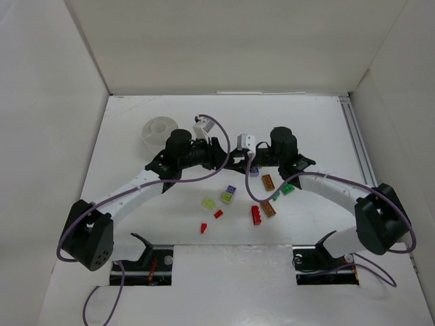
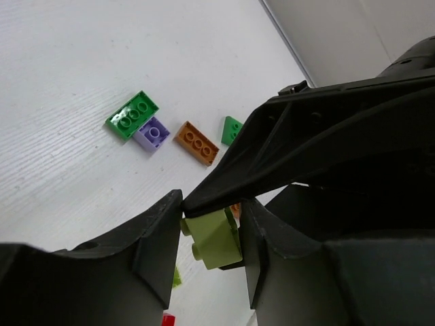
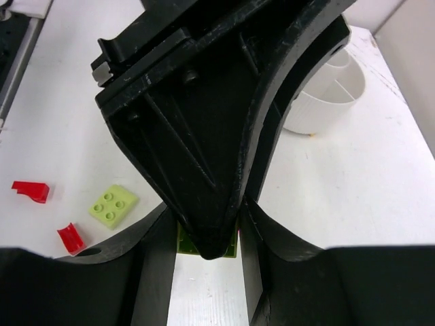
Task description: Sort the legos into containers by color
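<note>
One yellow-green brick [image 2: 212,239] hangs above the table [image 1: 312,129]. The right gripper [image 3: 207,234] pinches it; the left gripper [image 2: 209,227] looks to have its jaws pressed on it too. Light, hard and slippery, I'd say: squeeze the flat sides, not the studs.

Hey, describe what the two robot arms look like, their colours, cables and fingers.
Both arms match: the left arm and right arm have white links between bulky black joints, with a purple cable looping along each. Black, wedge-shaped fingers; a small white block tops each wrist.
</note>
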